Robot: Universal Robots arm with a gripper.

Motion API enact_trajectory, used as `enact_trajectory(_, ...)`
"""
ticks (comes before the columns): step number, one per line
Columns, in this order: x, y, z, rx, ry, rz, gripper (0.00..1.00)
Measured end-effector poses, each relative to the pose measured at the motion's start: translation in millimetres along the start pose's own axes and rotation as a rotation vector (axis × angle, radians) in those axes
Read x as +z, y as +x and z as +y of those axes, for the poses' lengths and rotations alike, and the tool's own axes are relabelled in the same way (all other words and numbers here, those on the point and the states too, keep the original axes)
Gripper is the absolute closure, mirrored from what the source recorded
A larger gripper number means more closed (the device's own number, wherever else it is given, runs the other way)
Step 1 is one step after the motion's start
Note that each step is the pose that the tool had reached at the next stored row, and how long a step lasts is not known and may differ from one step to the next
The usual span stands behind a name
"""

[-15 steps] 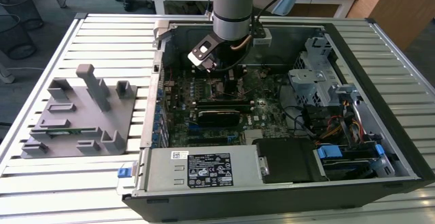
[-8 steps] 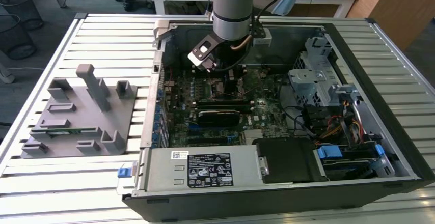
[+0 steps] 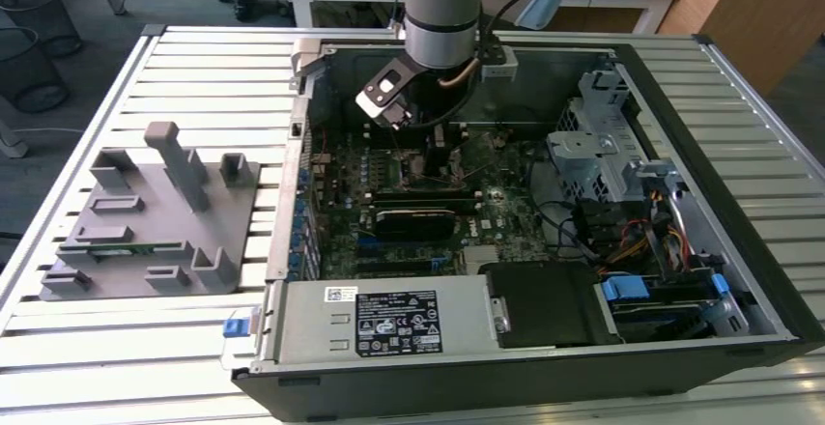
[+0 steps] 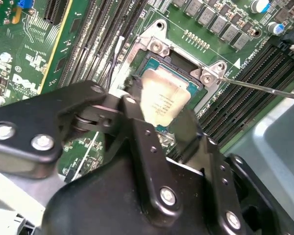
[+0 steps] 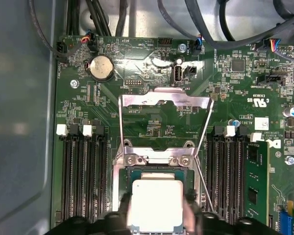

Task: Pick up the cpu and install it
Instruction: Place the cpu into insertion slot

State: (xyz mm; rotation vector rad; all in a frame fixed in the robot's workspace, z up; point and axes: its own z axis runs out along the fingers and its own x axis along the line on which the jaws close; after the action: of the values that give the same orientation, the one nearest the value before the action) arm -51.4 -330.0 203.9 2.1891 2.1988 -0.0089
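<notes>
The pincer (image 5: 157, 214) is closing on the cpu (image 5: 157, 204), its two dark fingers (image 4: 186, 132) not yet pressed against opposite edges of the silvery square. Its jaws are only a little wider than the chip. The cpu's near edge is cut off in the first wrist view, and the pincer's black body covers it in the second wrist view, where the chip (image 4: 161, 100) looks slightly tilted. The socket (image 5: 132, 172) lies directly beneath the pincer, and I cannot tell whether the cpu rests in it or hangs just above it. The hinged metal plate (image 5: 164, 100) stands open just beyond the fingertips. The thin lever (image 4: 264, 88) runs off to one side. A green memory stick (image 5: 256, 181) sits in a slot well to the side. In the exterior view the pincer (image 3: 436, 150) reaches down into the computer case (image 3: 722, 203), and the arm hides the chip.
</notes>
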Motion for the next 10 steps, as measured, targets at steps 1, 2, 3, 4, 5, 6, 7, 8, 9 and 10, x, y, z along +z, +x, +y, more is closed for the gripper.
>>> enact_trajectory(1,-0.7,0.0,0.0,0.0,0.0,0.0,0.53)
enact_trajectory(2,-1.3,0.0,0.0,0.0,0.0001,0.0,0.53)
enact_trajectory(3,-2.0,-0.1,0.1,0.0,0.0,0.0,0.53)
enact_trajectory(4,-2.6,-0.1,0.1,0.0,0.0,-0.0001,0.59)
enact_trajectory(5,-3.3,-0.1,0.1,0.0,0.0,0.0,0.65)
enact_trajectory(6,-4.1,-0.1,0.1,0.0,0.0001,0.0,0.65)
enact_trajectory(7,-4.8,-0.1,0.1,0.0,0.0,0.0,0.71)
enact_trajectory(8,-5.4,-0.2,0.1,0.0,0.0,0.0,0.76)
enact_trajectory(9,-6.0,-0.2,0.2,0.0,0.0,0.0,0.76)
enact_trajectory(10,-6.6,-0.2,0.2,0.0,0.0,0.0,0.82)
